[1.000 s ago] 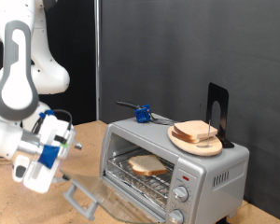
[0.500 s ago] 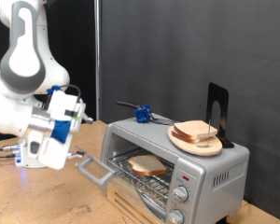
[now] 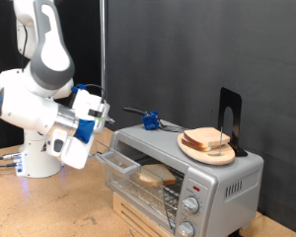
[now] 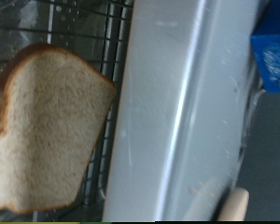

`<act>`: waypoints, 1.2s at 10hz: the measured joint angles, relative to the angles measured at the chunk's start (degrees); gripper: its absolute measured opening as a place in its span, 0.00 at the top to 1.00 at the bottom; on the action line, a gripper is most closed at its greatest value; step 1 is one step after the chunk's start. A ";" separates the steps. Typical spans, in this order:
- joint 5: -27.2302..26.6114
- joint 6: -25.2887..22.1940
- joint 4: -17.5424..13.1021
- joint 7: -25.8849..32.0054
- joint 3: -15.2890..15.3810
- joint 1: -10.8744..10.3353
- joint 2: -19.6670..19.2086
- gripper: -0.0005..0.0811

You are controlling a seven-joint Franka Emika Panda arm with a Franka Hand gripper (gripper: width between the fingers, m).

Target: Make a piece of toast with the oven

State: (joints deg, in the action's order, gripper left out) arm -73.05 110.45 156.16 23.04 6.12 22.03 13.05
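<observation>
The silver oven (image 3: pixel 227 183) stands at the exterior view's right, its glass door (image 3: pixel 138 168) tilted up and almost closed. The piece of toast (image 3: pixel 156 176) lies on the wire rack inside. In the wrist view the toast (image 4: pixel 42 131) shows on the rack beside a broad silver band of the oven (image 4: pixel 177 112). My gripper (image 3: pixel 104 143) is right at the door's upper edge, by its handle (image 3: pixel 116 158). The pale edge of the plate on the oven shows in the wrist view. Nothing shows between the fingers.
A plate of stacked bread slices (image 3: pixel 207 143) sits on top of the oven, with a black stand (image 3: pixel 230 117) behind it. A small blue object (image 3: pixel 149 121) is at the oven's back corner and also shows in the wrist view (image 4: pixel 271 56). The wooden table (image 3: pixel 49 207) spreads below.
The oven door has swung up from lying flat open to nearly closed. My gripper has risen and moved to the right along with the door's handle.
</observation>
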 joint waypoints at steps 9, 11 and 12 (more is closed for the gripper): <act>5.59 0.15 1.62 -1.24 -5.94 7.16 1.42 0.00; 10.25 -6.27 0.90 -1.37 -5.98 7.06 1.25 0.00; 16.16 -13.81 -1.38 -2.75 -6.65 7.28 0.84 0.00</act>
State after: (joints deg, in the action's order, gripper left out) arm -56.89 96.64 154.78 20.29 -0.53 29.31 13.89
